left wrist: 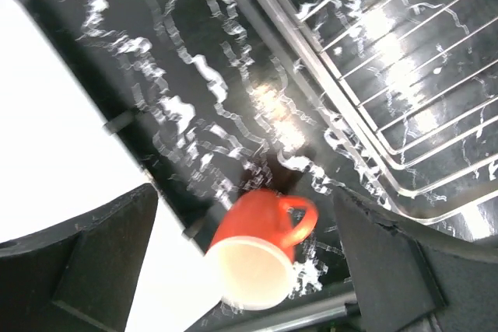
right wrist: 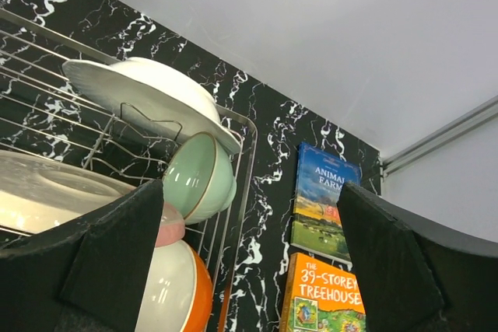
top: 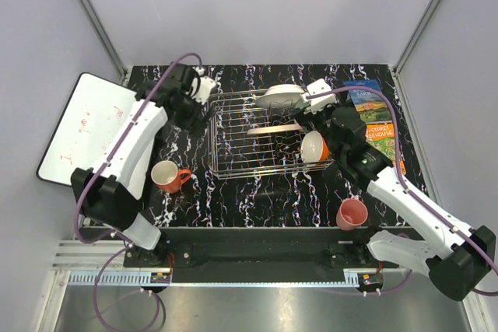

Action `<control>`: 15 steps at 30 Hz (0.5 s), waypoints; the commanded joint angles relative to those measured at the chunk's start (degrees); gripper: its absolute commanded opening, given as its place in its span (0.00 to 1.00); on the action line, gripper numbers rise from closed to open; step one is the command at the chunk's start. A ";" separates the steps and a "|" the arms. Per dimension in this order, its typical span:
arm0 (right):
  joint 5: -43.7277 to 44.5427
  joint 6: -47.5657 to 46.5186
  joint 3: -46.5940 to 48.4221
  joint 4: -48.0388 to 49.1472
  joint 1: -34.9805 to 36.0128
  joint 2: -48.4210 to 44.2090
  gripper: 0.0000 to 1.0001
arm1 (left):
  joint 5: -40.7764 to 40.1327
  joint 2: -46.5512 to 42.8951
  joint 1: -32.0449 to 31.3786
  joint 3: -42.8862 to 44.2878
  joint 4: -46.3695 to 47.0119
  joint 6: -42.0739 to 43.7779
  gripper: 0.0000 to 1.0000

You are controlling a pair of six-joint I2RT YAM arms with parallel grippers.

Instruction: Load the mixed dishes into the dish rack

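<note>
**Top view.** The dish rack [top: 233, 126] sits mid-table. Its right half holds the white plate [top: 282, 96], the pink-and-cream plate [top: 274, 128] and the orange bowl [top: 314, 146]. The orange-red mug [top: 167, 176] stands on the table off the rack's near-left corner, and the pink cup [top: 352, 214] stands well apart at the near right. The left gripper [top: 204, 85] hangs by the rack's far-left corner. The right gripper [top: 319, 91] hangs over the far-right corner, next to the books [top: 373, 118]. A white board [top: 82, 126] overhangs the left edge.

**Left wrist view.** The left gripper [left wrist: 243, 190] is spread wide with nothing between its fingers. The mug [left wrist: 261, 246] lies below it, mouth towards the camera and handle towards the rack [left wrist: 389, 75].

**Right wrist view.** The right gripper [right wrist: 250, 186] is likewise spread and empty. The mint-green bowl [right wrist: 198, 176] leans on edge under the white plate [right wrist: 148, 91], and the orange bowl [right wrist: 175, 293] is nearest.

**Step in hand.** By my reading four dishes are loaded and two are left, so this is the reach for the next piece. The mug looks like the left arm's job. That arm would need to draw back towards its base, drop over the mug and close across the body clear of the handle. The cup falls to the right arm
</note>
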 commanded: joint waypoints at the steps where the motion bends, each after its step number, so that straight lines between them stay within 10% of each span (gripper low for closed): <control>1: -0.01 4.83 1.11 0.88 -0.09 -3.44 1.00 | 0.35 -9.34 4.27 6.84 -6.22 0.29 0.99; 9: -2.48 7.12 0.93 0.26 -0.09 -5.03 1.00 | 12.59 -16.83 11.31 -0.72 -13.35 7.58 0.99; 15: -2.47 7.38 -0.03 1.58 -0.17 -5.91 1.00 | 2.59 -31.96 11.31 -21.97 -4.82 13.38 0.99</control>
